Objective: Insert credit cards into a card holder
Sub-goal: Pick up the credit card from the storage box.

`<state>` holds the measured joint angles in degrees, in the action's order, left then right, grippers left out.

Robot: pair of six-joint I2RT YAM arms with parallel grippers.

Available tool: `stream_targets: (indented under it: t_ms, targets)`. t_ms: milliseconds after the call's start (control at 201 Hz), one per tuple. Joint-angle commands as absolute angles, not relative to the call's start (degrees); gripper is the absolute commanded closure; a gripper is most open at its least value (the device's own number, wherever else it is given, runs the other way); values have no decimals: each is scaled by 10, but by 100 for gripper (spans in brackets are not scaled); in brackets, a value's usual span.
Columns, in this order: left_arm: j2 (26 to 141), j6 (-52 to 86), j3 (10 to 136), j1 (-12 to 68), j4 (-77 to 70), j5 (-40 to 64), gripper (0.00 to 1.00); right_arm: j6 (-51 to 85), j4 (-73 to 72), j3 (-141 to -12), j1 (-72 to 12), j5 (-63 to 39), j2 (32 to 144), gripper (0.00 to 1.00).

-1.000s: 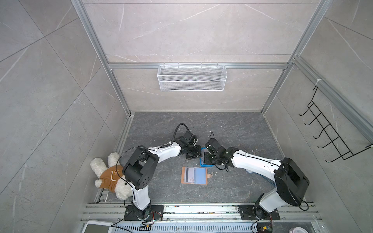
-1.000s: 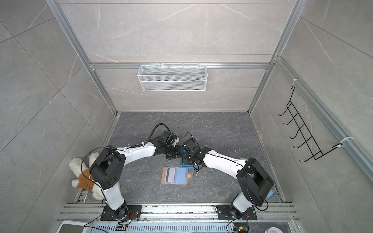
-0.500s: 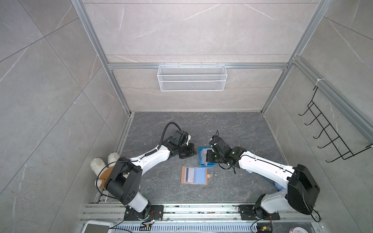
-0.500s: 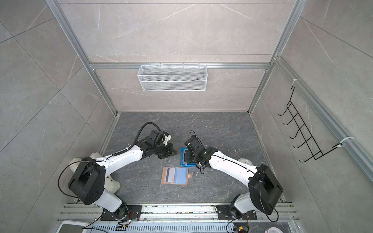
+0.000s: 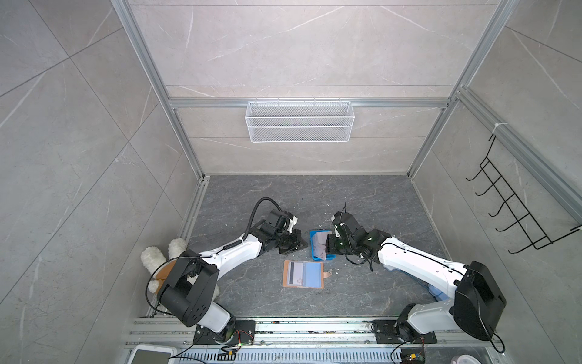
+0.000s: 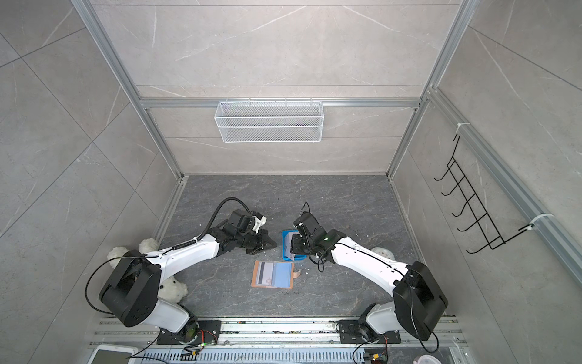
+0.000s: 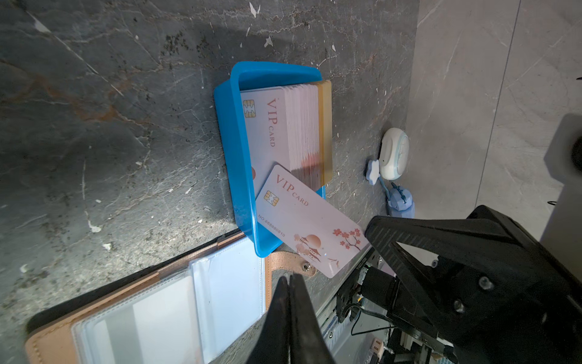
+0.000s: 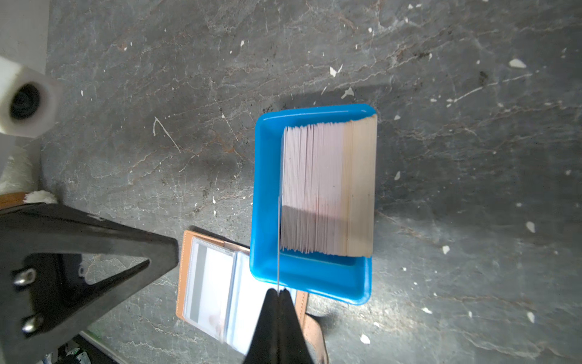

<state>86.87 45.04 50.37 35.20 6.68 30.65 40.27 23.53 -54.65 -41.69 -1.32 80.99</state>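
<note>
Both arms reach forward, low. Right end effector [image 8: 278,291] pinches one credit card [image 7: 310,220] above the tray [image 8: 267,189]. Left end effector [image 7: 289,279] closed, empty; card holder [image 5: 303,274] near it.

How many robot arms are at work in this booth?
2. The left arm reaches in from the plush toy's side, left pincer shut, empty. The right arm comes from the opposite side, right pincer gripping one card at the blue tray. None seems hidden.
</note>
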Motion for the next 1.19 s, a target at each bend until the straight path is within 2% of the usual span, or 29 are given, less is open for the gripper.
stream_targets:
  t_ms: [0,324,513,831,1025,1189]
  targets:
    - [871,459,505,360,28,327,94,392,225,-542,-416,-21,820,100]
    - [888,465,505,366,17,321,94,389,215,-546,-416,-39,847,100]
    - [890,466,503,368,16,319,94,388,209,-553,-416,-52,864,91]
    - [891,468,500,368,12,317,94,388,202,-562,-416,-63,889,86]
    - [891,469,500,368,10,317,94,395,203,-568,-416,-55,895,88]
    - [875,461,493,368,13,315,94,411,211,-570,-416,-40,893,95]
